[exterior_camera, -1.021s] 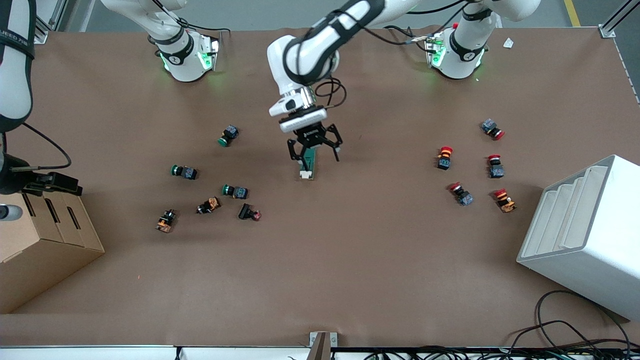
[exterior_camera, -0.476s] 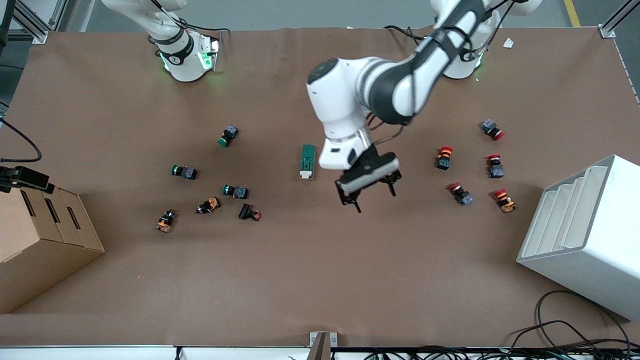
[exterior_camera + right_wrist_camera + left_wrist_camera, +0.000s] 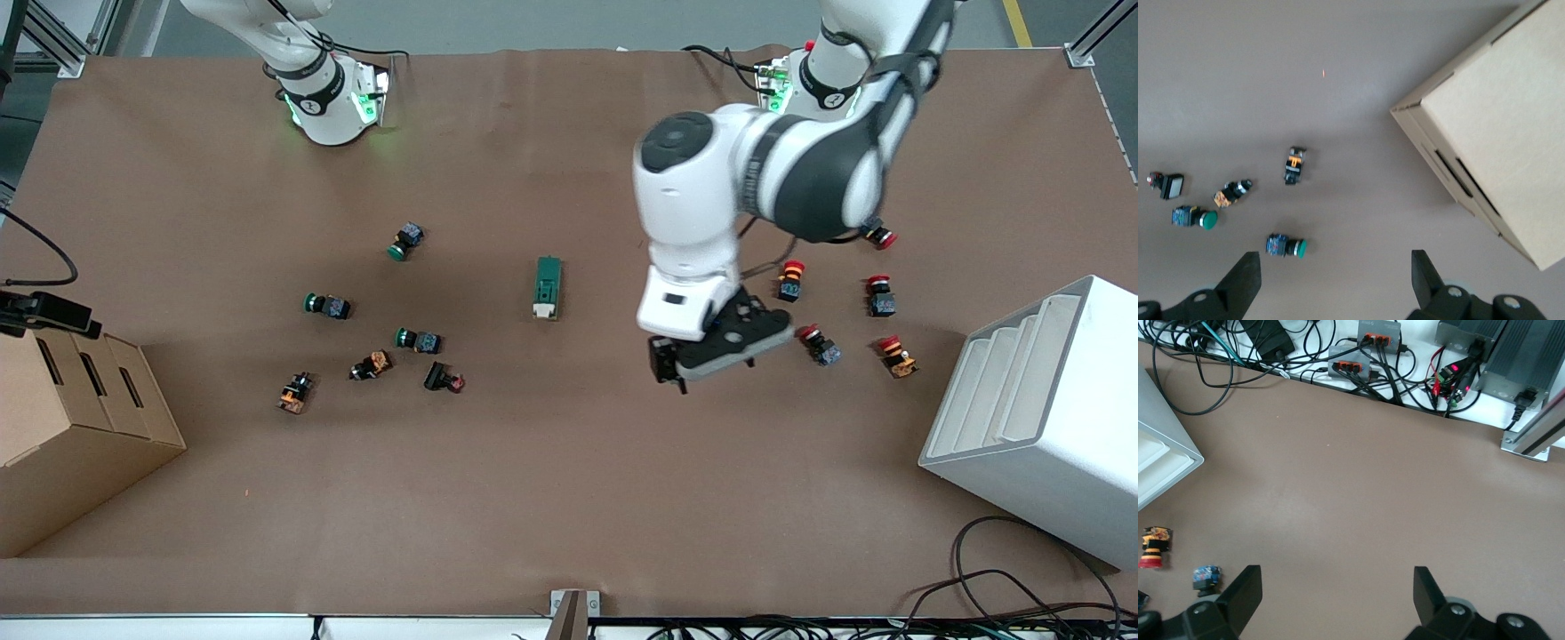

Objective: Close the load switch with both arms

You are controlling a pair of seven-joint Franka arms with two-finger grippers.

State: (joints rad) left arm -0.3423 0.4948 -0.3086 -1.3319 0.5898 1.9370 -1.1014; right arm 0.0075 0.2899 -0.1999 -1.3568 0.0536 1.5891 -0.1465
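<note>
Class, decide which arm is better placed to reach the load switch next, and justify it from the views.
Left, probably. The left gripper, jaws open, hangs over the table near the load switch. The right gripper, jaws open, is over the cardboard box end.

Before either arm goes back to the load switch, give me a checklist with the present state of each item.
1. Load switch lies free on the table, nothing touching it: ok.
2. Left gripper fingers open and empty: ok.
3. Right gripper fingers open and empty: ok.
4. Left gripper over the switch: not ok; it hangs over bare table toward the left arm's end, beside the red push buttons.
5. Right gripper over the switch: not ok; its wrist view shows it above the green push buttons and the cardboard box.
6. White lever already closed: cannot tell.
</note>
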